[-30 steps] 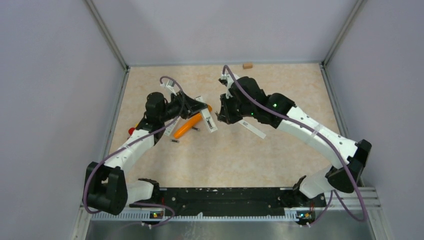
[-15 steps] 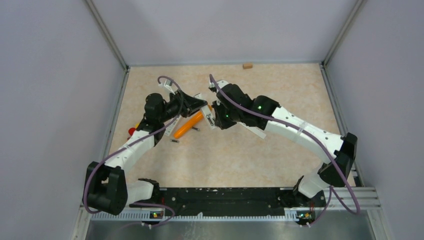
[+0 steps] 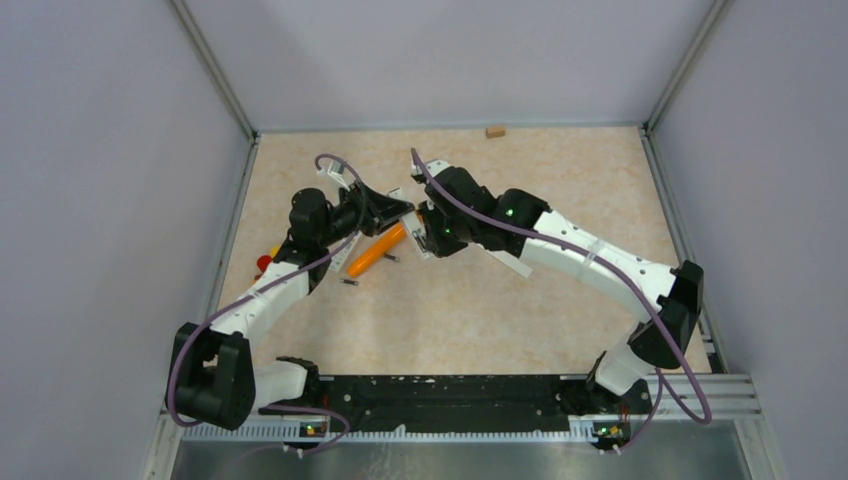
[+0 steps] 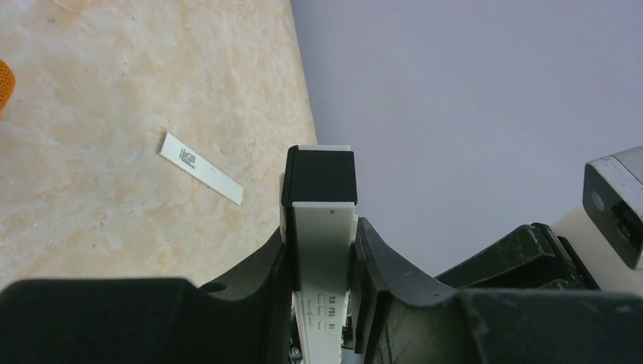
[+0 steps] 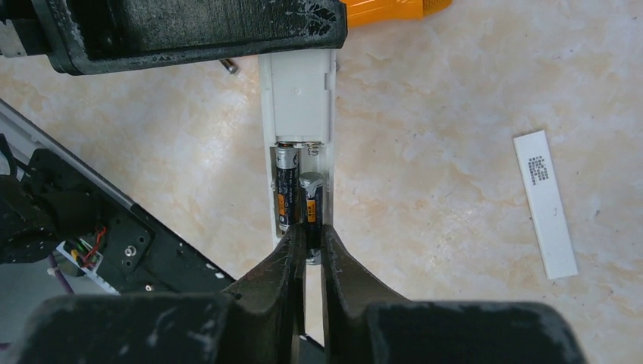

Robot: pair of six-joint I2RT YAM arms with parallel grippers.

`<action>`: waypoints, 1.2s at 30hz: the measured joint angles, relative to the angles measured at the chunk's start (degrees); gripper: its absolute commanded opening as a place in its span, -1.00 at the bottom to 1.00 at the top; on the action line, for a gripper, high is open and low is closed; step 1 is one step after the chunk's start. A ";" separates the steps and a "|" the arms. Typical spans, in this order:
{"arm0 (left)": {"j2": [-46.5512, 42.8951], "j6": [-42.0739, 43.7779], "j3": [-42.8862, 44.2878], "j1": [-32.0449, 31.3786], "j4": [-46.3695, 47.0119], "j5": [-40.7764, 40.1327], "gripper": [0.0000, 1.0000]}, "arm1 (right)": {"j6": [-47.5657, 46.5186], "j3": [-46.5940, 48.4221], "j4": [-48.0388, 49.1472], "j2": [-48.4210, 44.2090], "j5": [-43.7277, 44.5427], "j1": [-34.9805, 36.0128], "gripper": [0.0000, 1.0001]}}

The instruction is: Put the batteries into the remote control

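My left gripper (image 4: 324,239) is shut on the white remote control (image 4: 318,178), which it holds above the table with its black end pointing away. In the right wrist view the remote's (image 5: 297,91) open compartment faces the camera. One battery (image 5: 285,186) lies seated in the left slot. A second battery (image 5: 311,199) lies in the right slot, and my right gripper (image 5: 310,235) is opening slightly at its near end. From above, both grippers meet at the remote (image 3: 418,232). Two loose batteries (image 3: 349,283) (image 3: 392,258) lie on the table.
An orange torch-like tube (image 3: 377,252) lies under the remote. The white battery cover strip (image 5: 546,203) lies flat to the right of my right gripper. A red object (image 3: 264,263) sits by the left wall, and a small wooden block (image 3: 494,131) sits at the back edge.
My right arm has swung left, bringing its battery up to the remote and into the compartment. The left gripper has held the remote still.
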 measured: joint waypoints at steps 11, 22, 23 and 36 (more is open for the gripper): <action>0.00 -0.31 -0.11 0.00 0.63 0.00 -1.00 | 1.73 0.28 -0.17 0.31 2.19 0.02 -0.51; 0.00 -2.21 -0.13 0.00 1.03 -0.07 -1.00 | 6.03 0.15 2.43 0.20 4.35 0.20 -0.57; 0.00 -2.40 -0.13 0.04 1.01 -0.09 -1.00 | 6.25 0.15 2.43 0.20 4.48 0.22 -0.54; -0.63 -5.14 -0.46 0.07 1.07 -0.39 -1.00 | 9.09 0.17 2.58 -0.90 5.51 0.24 -0.11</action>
